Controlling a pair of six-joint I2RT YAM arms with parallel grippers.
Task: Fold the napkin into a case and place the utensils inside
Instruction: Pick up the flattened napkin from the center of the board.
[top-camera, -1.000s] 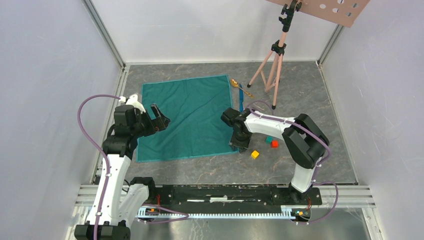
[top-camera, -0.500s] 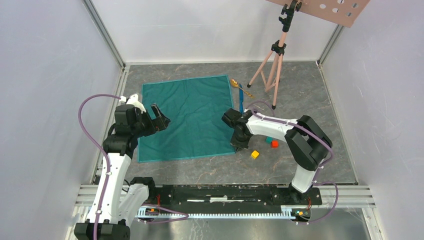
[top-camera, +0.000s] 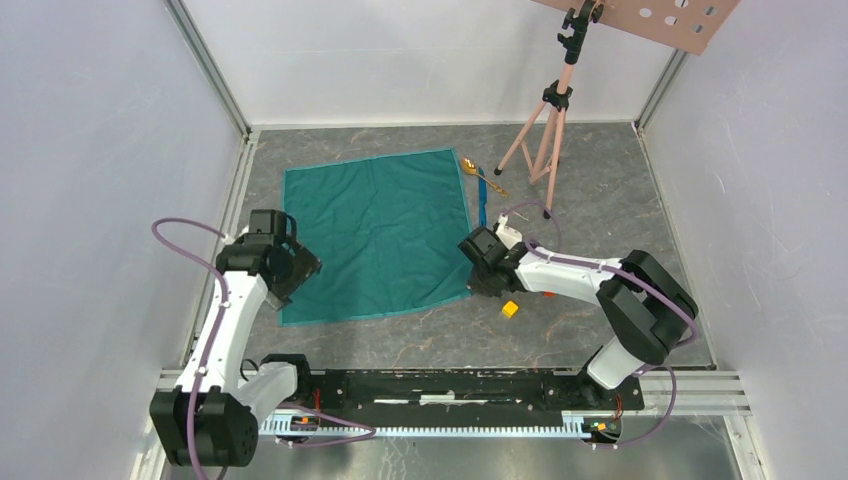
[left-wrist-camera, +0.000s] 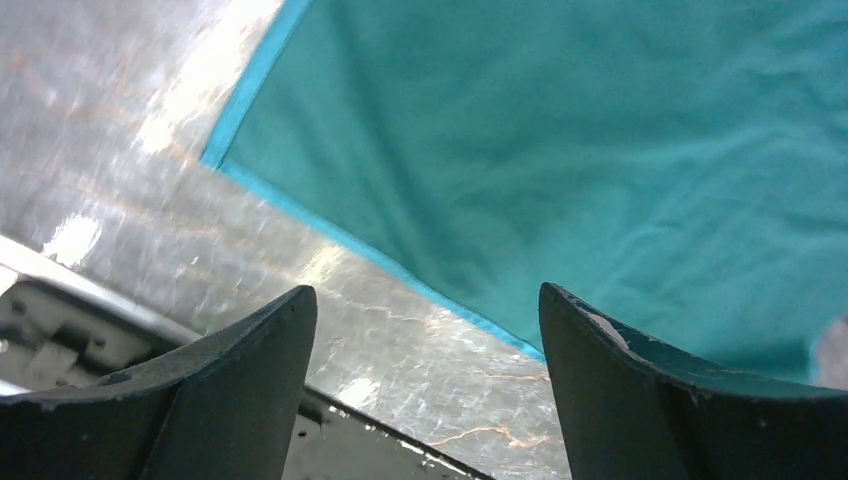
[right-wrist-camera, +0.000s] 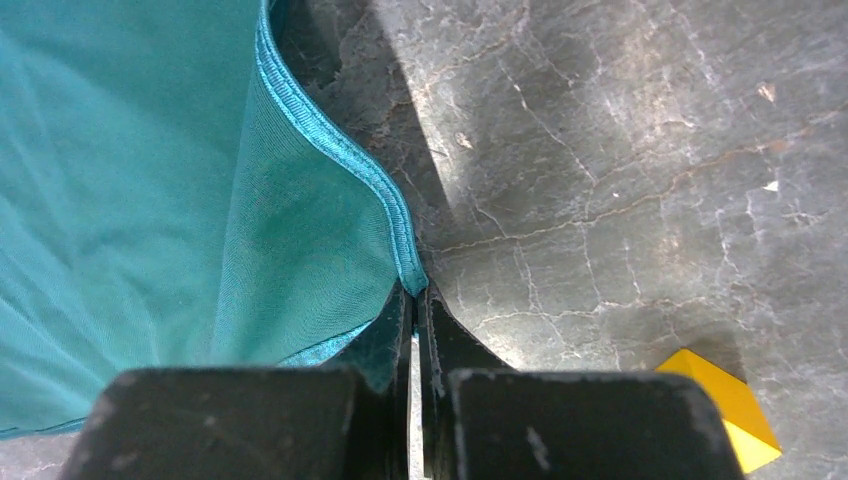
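The teal-green napkin lies spread flat on the grey floor. My right gripper is shut on the napkin's near right corner, with the hem pinched between its fingertips. My left gripper is open and hovers over the napkin's near left corner, with the hem running between its fingers. The gold spoon and the blue knife-like stick lie just off the napkin's far right edge.
A yellow cube sits right of my right gripper and shows in the right wrist view. A pink tripod stands at the back right. White walls enclose the floor; a metal rail runs along the near edge.
My left gripper has come down and nearer, to the napkin's near left corner. My right gripper has closed on the corner. My right arm now hides the red and teal cubes.
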